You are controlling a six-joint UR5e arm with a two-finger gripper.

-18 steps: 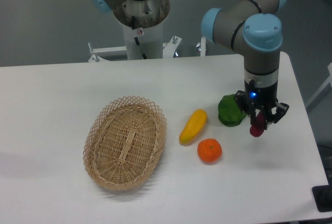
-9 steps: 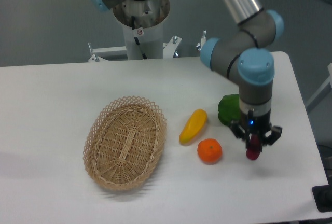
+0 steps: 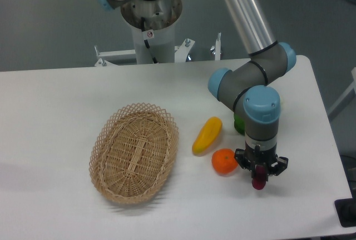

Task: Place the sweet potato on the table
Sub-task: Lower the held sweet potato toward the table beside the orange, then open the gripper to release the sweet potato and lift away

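Clearly, the two-finger gripper (image 3: 259, 180) is clamped on the small reddish-purple sweet potato (image 3: 258, 183), which hangs upright between the fingers with only its lower end showing. That end sits very close to the large white table (image 3: 67, 112); whether it touches cannot be told. The likely trouble is rolling: released upright, the rounded tuber could topple and roll toward the round orange fruit (image 3: 225, 161) just beside the gripper, or toward the near edge. Farther off lie the yellow elongated pepper (image 3: 207, 135) and the oval wicker basket (image 3: 134, 152).
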